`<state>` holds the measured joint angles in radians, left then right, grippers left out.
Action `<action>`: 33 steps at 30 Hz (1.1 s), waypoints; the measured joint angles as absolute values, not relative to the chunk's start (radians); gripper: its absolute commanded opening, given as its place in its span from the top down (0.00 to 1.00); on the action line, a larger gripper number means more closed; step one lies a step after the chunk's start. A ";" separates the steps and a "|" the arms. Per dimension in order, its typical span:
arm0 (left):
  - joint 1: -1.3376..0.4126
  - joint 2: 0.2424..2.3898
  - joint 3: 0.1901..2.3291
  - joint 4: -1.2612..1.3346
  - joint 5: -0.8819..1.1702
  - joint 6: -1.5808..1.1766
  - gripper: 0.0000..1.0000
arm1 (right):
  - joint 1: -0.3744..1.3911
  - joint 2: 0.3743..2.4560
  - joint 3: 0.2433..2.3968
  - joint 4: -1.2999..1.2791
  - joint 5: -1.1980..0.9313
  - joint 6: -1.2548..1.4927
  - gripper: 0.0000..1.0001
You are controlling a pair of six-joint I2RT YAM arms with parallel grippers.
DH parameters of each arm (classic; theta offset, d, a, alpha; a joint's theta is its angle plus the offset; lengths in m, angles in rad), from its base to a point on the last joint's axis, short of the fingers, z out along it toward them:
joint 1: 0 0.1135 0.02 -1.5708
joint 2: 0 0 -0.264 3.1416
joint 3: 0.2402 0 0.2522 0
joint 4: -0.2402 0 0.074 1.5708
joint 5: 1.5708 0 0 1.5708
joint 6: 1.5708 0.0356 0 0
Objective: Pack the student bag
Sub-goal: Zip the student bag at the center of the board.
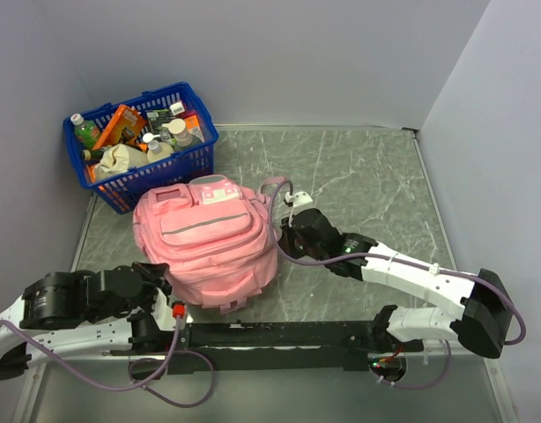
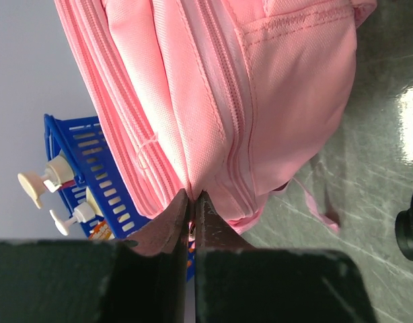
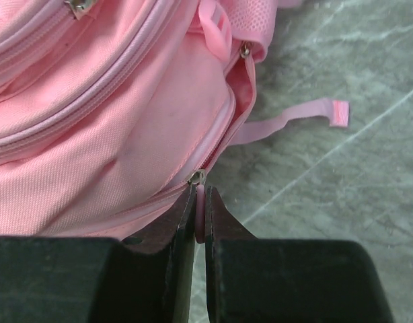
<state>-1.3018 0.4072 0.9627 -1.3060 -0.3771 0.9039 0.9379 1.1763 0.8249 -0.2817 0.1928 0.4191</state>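
Observation:
The pink student bag (image 1: 209, 242) lies on the marble table, front pockets up. It fills the left wrist view (image 2: 213, 94) and the right wrist view (image 3: 92, 128). My left gripper (image 2: 194, 196) is shut, pinching a fold of the bag's pink fabric at its near-left side (image 1: 165, 286). My right gripper (image 3: 200, 195) is shut on a pink zipper pull (image 3: 200, 219) of the bag's main zip, at the bag's right side (image 1: 288, 238). The metal slider (image 3: 196, 177) sits just ahead of the fingertips. The zip beyond it gapes slightly open.
A blue plastic basket (image 1: 191, 163) with bottles, boxes and pump dispensers stands at the back left, touching the bag's top; it shows in the left wrist view (image 2: 85, 168). A loose pink strap (image 3: 287, 121) lies on the table. Grey walls close the table's left, back and right.

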 measured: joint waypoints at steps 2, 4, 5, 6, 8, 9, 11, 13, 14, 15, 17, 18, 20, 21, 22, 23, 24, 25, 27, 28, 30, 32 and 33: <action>-1.302 0.414 0.967 -1.304 -0.388 0.903 0.86 | 0.938 1.161 0.825 -0.266 0.200 0.412 1.00; -1.302 0.426 0.970 -1.301 -0.391 0.904 0.83 | 0.938 1.115 0.817 -0.265 0.208 0.404 1.00; -1.303 0.432 0.971 -1.292 -0.391 0.908 0.81 | 0.939 1.069 0.804 -0.269 0.212 0.402 1.00; -1.304 0.434 0.971 -1.279 -0.391 0.915 0.81 | 0.939 1.026 0.798 -0.278 0.219 0.399 1.00; -1.304 0.434 0.966 -1.229 -0.402 0.945 0.82 | 0.942 0.959 0.799 -0.322 0.244 0.397 1.00; -1.304 0.432 0.957 -1.196 -0.406 0.955 0.83 | 0.952 0.923 0.799 -0.355 0.265 0.395 1.00; -1.304 0.430 0.912 -1.107 -0.409 0.987 0.82 | 0.978 0.863 0.800 -0.449 0.318 0.394 1.00; -1.304 0.432 0.849 -1.032 -0.405 1.013 0.81 | 1.014 0.821 0.801 -0.527 0.363 0.396 1.00; -1.304 0.437 0.805 -0.983 -0.400 1.029 0.69 | 1.040 0.795 0.804 -0.579 0.393 0.403 1.00; -1.303 0.454 0.766 -0.942 -0.398 1.037 0.60 | 1.065 0.776 0.806 -0.614 0.414 0.411 1.00; -1.291 0.509 0.717 -0.867 -0.395 1.050 0.29 | 1.123 0.754 0.815 -0.667 0.451 0.436 1.00; -1.267 0.553 0.706 -0.833 -0.379 1.050 0.23 | 1.157 0.752 0.818 -0.681 0.466 0.457 1.00; -1.174 0.650 0.730 -0.772 -0.344 1.024 0.08 | 1.232 0.767 0.818 -0.690 0.492 0.499 1.00; -1.117 0.706 0.765 -0.748 -0.323 1.004 0.04 | 1.267 0.785 0.818 -0.693 0.503 0.523 1.00; -1.071 0.753 0.815 -0.746 -0.294 0.977 0.01 | 1.304 0.802 0.818 -0.694 0.514 0.548 1.00; -1.035 0.800 0.877 -0.741 -0.272 0.950 0.01 | 1.337 0.831 0.818 -0.694 0.521 0.573 1.00; -1.010 0.843 0.945 -0.741 -0.249 0.918 0.01 | 1.361 0.853 0.818 -0.695 0.525 0.593 1.00; -0.991 0.886 1.024 -0.743 -0.207 0.871 0.03 | 1.389 0.883 0.818 -0.696 0.528 0.616 1.00; -0.985 0.944 1.160 -0.737 -0.076 0.778 0.04 | 1.431 0.925 0.817 -0.707 0.527 0.661 1.00; -0.986 0.950 1.187 -0.729 -0.020 0.739 0.03 | 1.442 0.931 0.816 -0.713 0.523 0.676 1.00; -0.993 0.939 1.192 -0.720 0.092 0.668 0.04 | 1.461 0.926 0.799 -0.710 0.505 0.711 1.00; -1.024 0.931 1.164 -0.725 0.173 0.613 0.03 | 1.469 0.900 0.768 -0.701 0.484 0.741 1.00; -1.045 0.929 1.149 -0.728 0.201 0.597 0.04 | 1.471 0.884 0.752 -0.694 0.477 0.753 1.00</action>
<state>-1.0447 0.9291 1.1488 -0.7280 0.2008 0.5968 1.4708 0.8845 0.7521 -0.6945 0.4767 0.7532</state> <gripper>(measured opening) 0.967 0.126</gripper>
